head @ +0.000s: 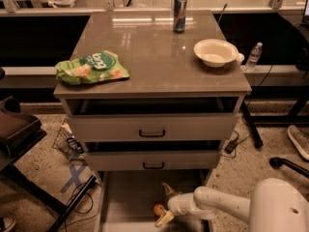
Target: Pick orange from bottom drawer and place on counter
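The orange (pixel 159 209) is a small round fruit on the pale flat floor of the bottom drawer (pixel 126 197), which is pulled out at the cabinet's foot. My gripper (pixel 165 204) reaches in from the right on a white arm. It is open, with one finger above and one below the orange's right side, right beside the fruit and not closed on it. The counter (pixel 149 57) is the glossy grey-brown slab on top of the cabinet.
On the counter lie a green snack bag (pixel 91 67) at the left, a cream bowl (pixel 215 51) at the right and a can (pixel 179 14) at the back. Two grey drawers with black handles (pixel 152 133) stand slightly open above the bottom drawer. A black stand (pixel 19 144) is left.
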Motion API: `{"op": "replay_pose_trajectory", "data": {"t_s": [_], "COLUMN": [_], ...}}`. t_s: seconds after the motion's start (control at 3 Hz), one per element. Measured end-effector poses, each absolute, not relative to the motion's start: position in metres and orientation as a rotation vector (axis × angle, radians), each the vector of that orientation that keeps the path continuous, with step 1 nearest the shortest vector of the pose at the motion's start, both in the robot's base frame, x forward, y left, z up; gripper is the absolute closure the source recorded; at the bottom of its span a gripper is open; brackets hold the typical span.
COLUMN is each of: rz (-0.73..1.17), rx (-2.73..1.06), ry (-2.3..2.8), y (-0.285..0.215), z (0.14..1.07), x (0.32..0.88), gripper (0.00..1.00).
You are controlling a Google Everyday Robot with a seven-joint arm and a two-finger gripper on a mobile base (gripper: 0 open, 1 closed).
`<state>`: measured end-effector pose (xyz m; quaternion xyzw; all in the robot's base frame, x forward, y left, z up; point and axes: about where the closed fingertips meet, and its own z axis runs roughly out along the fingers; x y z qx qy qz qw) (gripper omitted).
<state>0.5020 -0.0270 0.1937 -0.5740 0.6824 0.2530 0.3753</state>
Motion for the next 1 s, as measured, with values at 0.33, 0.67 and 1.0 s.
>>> {"op": "replay_pose_trajectory", "data": {"t_s": [0.33,0.67,1.0], "rz": [0.637,0.608,0.592], "rx": [-1.509,-1.559,-1.580], "ry": [1.759,1.769,1.774], "y": [-0.021,-0.019,-0.021], "z": [0.173,0.154,0.146], "x": [0.500,0.499,0.499], "gripper": [0.00,0.00,0.00]}}
